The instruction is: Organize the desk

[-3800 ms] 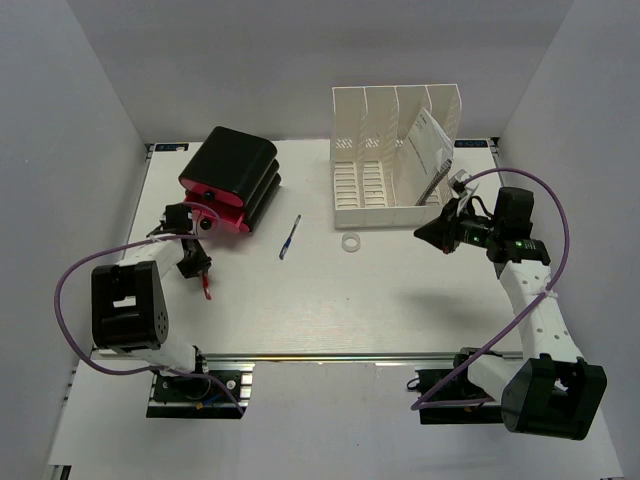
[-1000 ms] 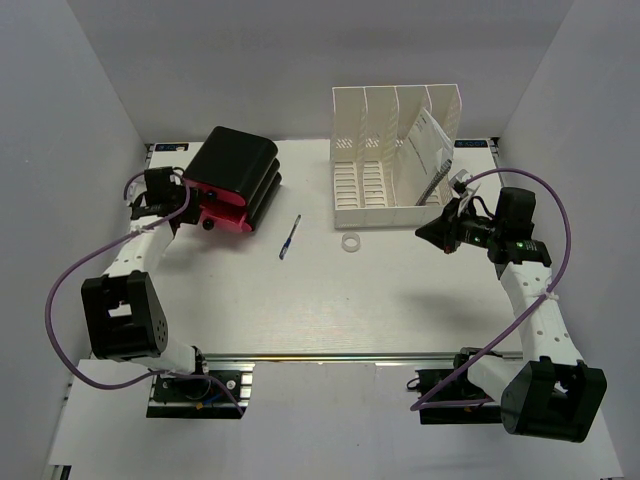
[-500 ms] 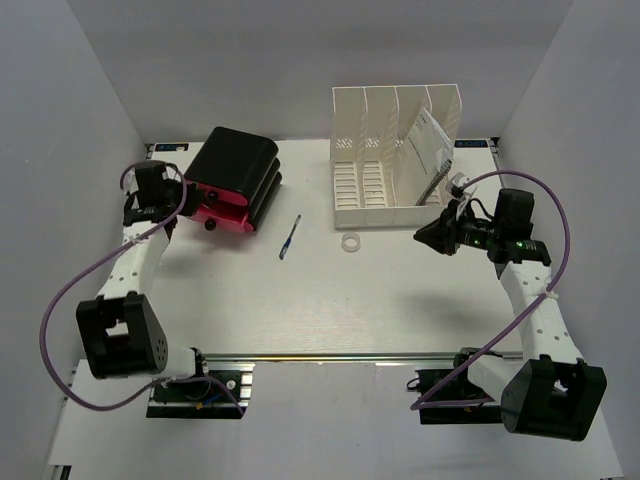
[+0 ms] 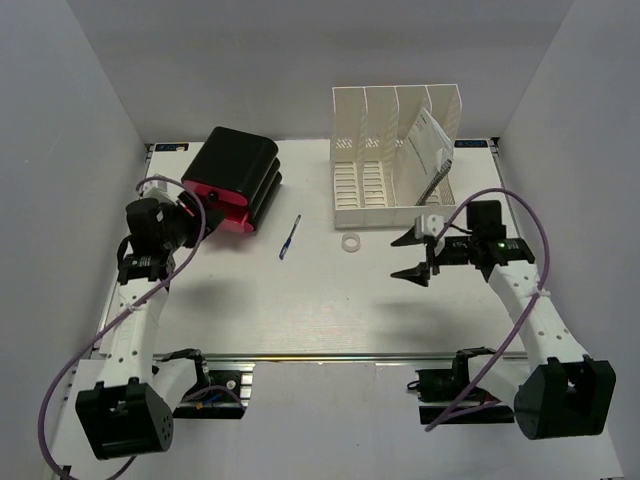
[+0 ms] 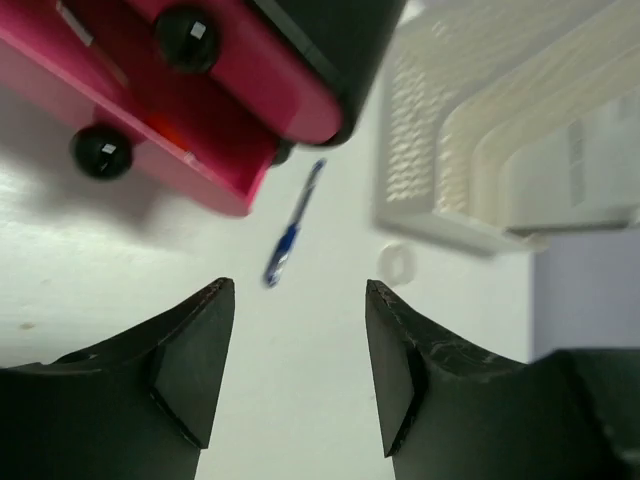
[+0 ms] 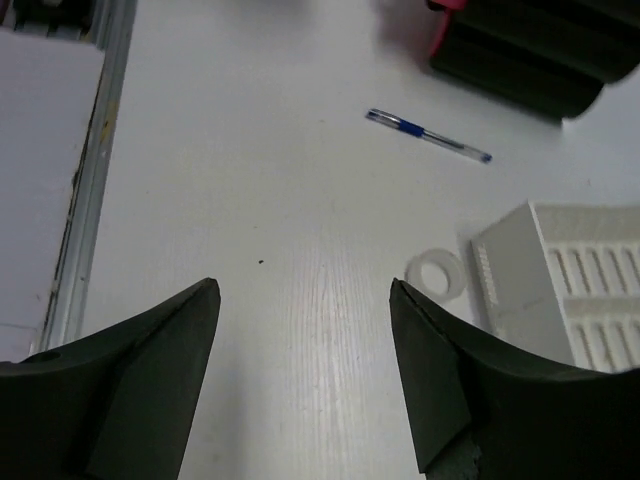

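The right gripper (image 4: 408, 257), open and empty, may push the little ring (image 4: 350, 242) across the desk (image 4: 300, 300) if it comes down crooked.

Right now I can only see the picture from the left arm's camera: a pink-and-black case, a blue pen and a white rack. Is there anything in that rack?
Observer: Yes. From above, a printed sheet leans in the rightmost slot of the file rack. The other slots look empty.
Operator: And the other arm, what is it doing?
Observer: The right gripper is open above the desk, in front of the rack's right end, and it holds nothing.
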`<state>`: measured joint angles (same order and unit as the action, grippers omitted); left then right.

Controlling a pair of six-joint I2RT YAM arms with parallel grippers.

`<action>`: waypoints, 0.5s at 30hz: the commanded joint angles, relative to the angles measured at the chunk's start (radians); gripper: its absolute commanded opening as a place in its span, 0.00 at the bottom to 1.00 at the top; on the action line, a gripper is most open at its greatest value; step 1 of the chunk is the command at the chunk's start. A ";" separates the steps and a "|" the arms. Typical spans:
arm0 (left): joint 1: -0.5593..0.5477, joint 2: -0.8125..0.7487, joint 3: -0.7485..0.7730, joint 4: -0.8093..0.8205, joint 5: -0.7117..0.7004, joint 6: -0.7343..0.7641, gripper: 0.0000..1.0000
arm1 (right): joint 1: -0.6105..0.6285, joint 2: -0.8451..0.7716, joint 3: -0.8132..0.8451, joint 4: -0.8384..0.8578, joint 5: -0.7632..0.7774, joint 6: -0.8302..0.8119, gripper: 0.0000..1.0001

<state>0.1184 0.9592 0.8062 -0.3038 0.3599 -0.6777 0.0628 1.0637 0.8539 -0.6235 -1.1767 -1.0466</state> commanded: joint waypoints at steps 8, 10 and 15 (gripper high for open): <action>-0.011 -0.130 -0.081 -0.090 -0.016 0.374 0.66 | 0.532 0.341 0.252 0.122 0.500 -0.273 0.67; -0.011 -0.183 -0.082 -0.098 -0.085 0.366 0.65 | 0.586 0.430 0.365 0.124 0.619 -0.233 0.58; -0.011 -0.286 -0.088 -0.101 -0.165 0.366 0.62 | 0.684 0.718 0.634 0.048 0.785 -0.271 0.36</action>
<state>0.1093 0.6979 0.7128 -0.3954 0.2768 -0.3405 0.7113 1.7123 1.3632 -0.5648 -0.5545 -1.2850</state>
